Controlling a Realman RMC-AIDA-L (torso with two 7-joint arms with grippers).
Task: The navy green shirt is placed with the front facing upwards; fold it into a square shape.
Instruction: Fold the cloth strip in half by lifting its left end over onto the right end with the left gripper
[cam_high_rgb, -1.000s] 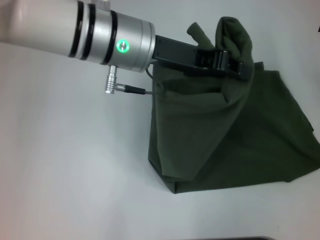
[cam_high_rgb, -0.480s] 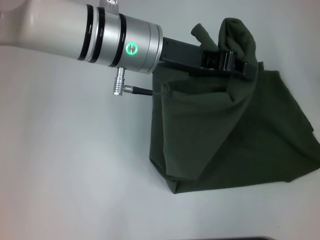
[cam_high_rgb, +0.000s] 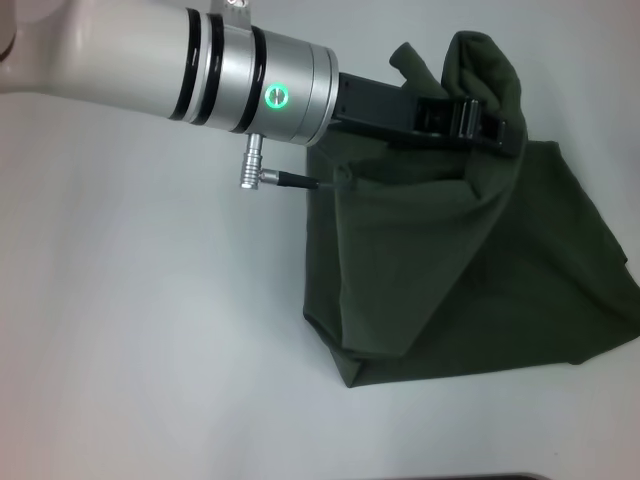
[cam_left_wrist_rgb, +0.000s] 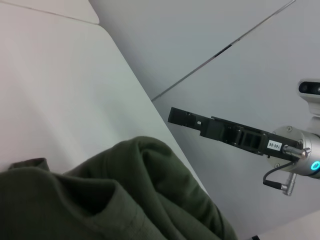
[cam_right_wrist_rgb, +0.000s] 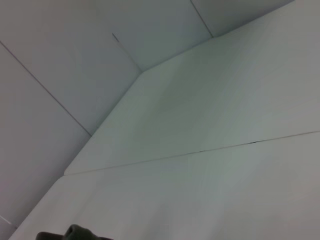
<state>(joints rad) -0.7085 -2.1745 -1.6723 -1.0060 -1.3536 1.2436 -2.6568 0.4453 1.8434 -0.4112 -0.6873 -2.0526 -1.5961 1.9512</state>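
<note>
Mostly hidden — left hand (cam_high_rgb: 487, 128) pinching raised navy green shirt (cam_high_rgb: 460, 270), chest lettering unseen.

Surface: white table (cam_high_rgb: 150, 330), plain and matte.
On it: navy green shirt (cam_high_rgb: 470, 290), bunched, lying toward the table's right edge.

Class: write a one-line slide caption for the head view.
Left gripper lifts a bunched fold of the navy green shirt above the white table.
</note>
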